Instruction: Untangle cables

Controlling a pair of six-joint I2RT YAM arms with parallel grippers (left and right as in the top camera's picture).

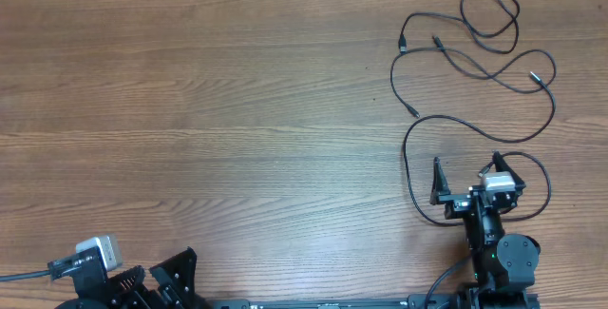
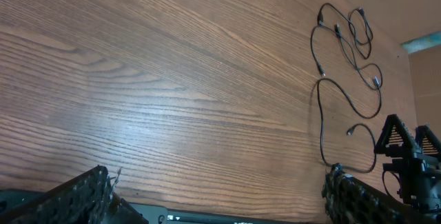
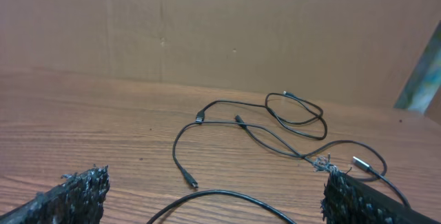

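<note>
Several thin black flexible cables (image 1: 492, 76) sprawl far right on brown wooden table (image 1: 237, 109); near loop appears to ring wide-open, empty right gripper (image 1: 467, 176), snag risk when lifting

Left wrist: left gripper (image 2: 220, 203) open, empty, cables (image 2: 322, 107) well apart

Right wrist: strands (image 3: 275, 141) cross; pinching two together would likely tighten tangle

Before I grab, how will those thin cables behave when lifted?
Likely floppy: the cables lie in loose loops, so a lifted strand should sag. Probably light, being thin. They cross, so pulling one may drag others.
</note>
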